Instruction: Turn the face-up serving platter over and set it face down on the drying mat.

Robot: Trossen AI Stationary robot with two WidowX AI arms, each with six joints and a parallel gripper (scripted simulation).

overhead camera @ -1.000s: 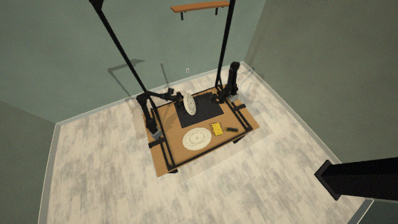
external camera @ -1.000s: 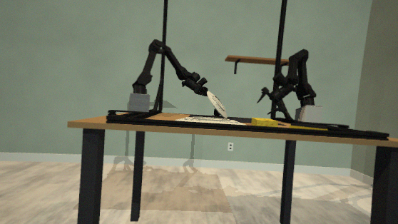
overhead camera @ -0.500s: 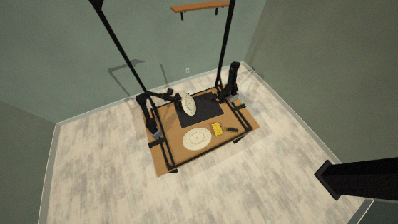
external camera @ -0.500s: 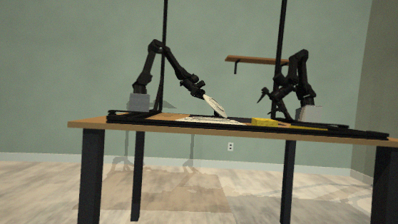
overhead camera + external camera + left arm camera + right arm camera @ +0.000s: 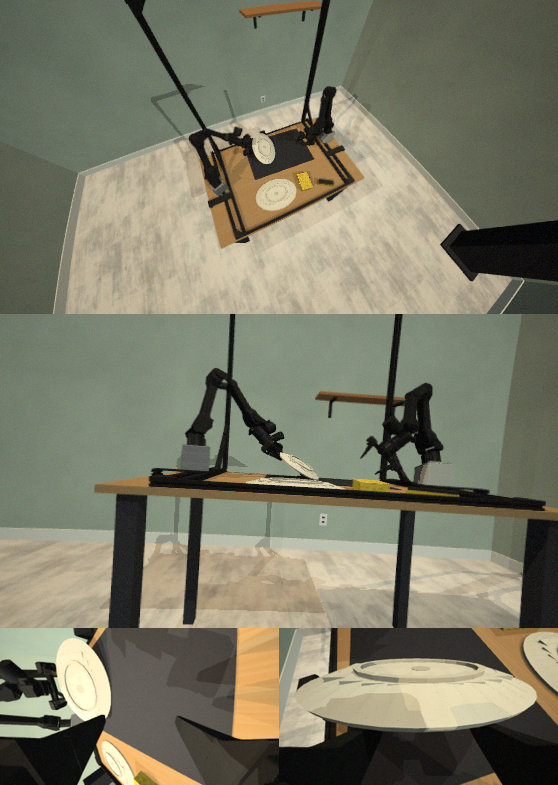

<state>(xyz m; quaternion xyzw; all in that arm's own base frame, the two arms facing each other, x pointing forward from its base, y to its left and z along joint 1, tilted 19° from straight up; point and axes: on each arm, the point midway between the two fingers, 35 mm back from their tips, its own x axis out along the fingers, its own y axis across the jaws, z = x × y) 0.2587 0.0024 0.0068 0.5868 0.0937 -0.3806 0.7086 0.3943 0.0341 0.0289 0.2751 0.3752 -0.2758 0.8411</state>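
Note:
The cream serving platter (image 5: 263, 148) (image 5: 299, 465) (image 5: 80, 689) (image 5: 419, 698) stands tilted, past upright, its ringed underside facing up and toward the left arm. Its lower edge is down at the dark drying mat (image 5: 290, 162) (image 5: 151, 691) (image 5: 395, 645); its upper edge is at my right gripper (image 5: 251, 144) (image 5: 279, 456). The right gripper is open, with its fingers spread behind and under that edge; the platter hides the fingertips in the right wrist view, so exact contact is unclear. My left gripper (image 5: 302, 137) (image 5: 141, 718) is open and empty, apart from the platter.
A second round cream plate (image 5: 276, 194) (image 5: 295, 483) (image 5: 113, 762) (image 5: 545, 659) lies flat on the wooden table near its front. A yellow sponge-like block (image 5: 304, 181) (image 5: 371, 485) and a small black object (image 5: 325, 182) lie beside it. Black rails and posts border the table.

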